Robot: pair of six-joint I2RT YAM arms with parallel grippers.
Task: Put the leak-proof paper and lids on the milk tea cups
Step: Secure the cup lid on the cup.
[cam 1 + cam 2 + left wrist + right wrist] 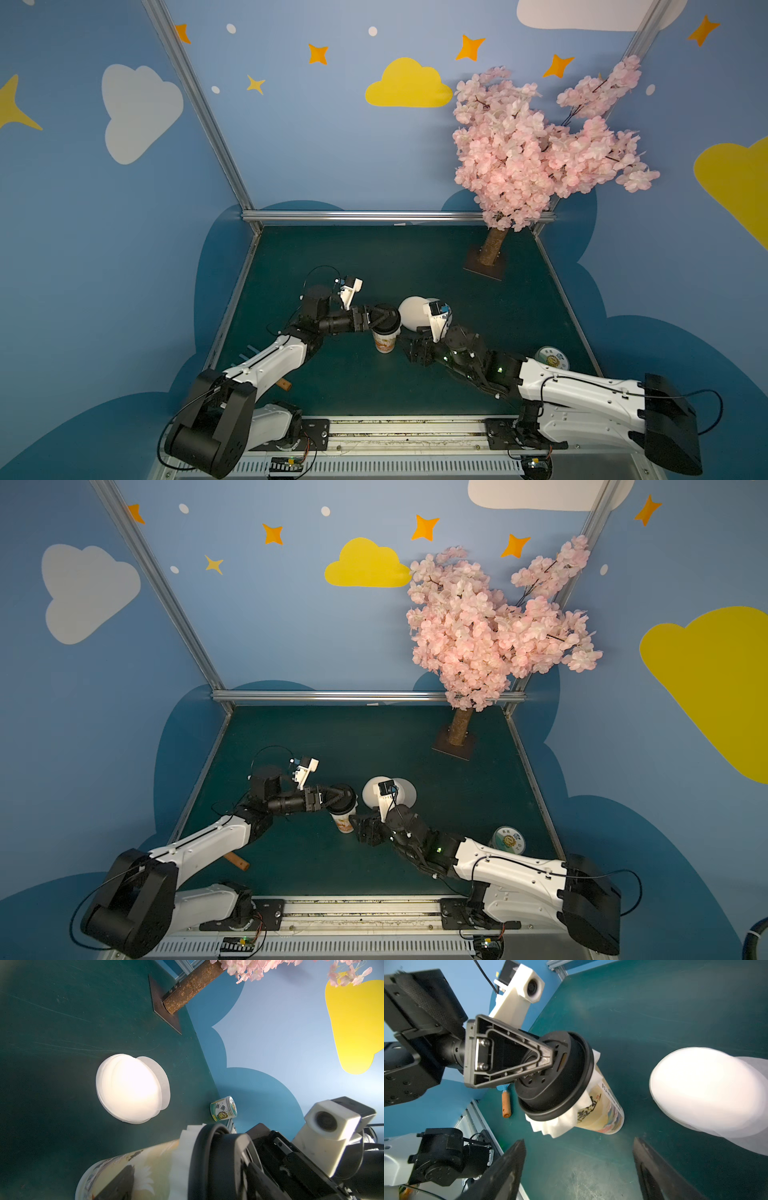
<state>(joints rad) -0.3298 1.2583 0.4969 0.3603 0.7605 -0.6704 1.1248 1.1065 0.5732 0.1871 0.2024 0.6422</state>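
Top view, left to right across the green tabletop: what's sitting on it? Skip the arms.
wooden-handled tool → milk tea cup → stack of leak-proof paper → tree trunk → green-and-white tin

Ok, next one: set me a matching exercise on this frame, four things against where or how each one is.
Things
1. black lid
2. stack of paper discs
3. green-and-white tin
4. right gripper

Places or states
A. open, holding nothing
B. upright near the edge of the table
C. seated on the cup, with crimped paper sticking out beneath it
D. lying flat on the table, apart from the cup

Pairs: 1-C, 2-D, 3-B, 4-A
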